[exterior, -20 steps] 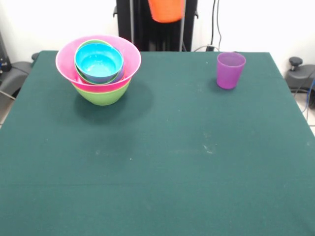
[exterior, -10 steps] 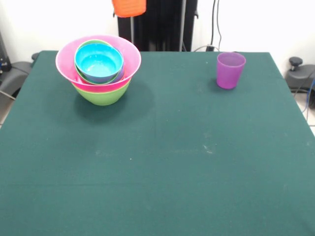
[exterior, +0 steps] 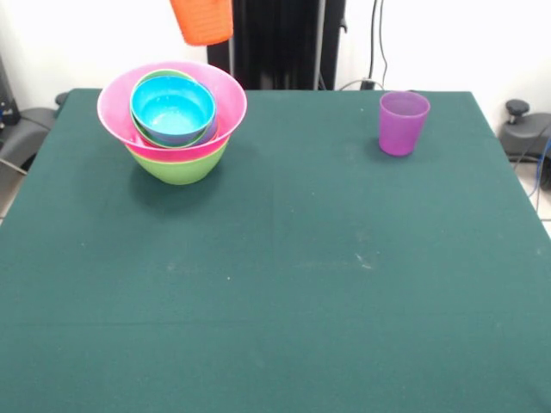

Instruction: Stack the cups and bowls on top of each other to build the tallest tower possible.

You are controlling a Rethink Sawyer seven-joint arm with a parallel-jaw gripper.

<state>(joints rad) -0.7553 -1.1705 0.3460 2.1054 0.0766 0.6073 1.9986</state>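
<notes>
We see the orange cup (exterior: 202,21) carried high above the tower (exterior: 172,120) near the table's (exterior: 284,284) far left corner, presumably for stacking, the purple cup (exterior: 403,123) waiting far right; the jaws are closed on the orange cup.
</notes>
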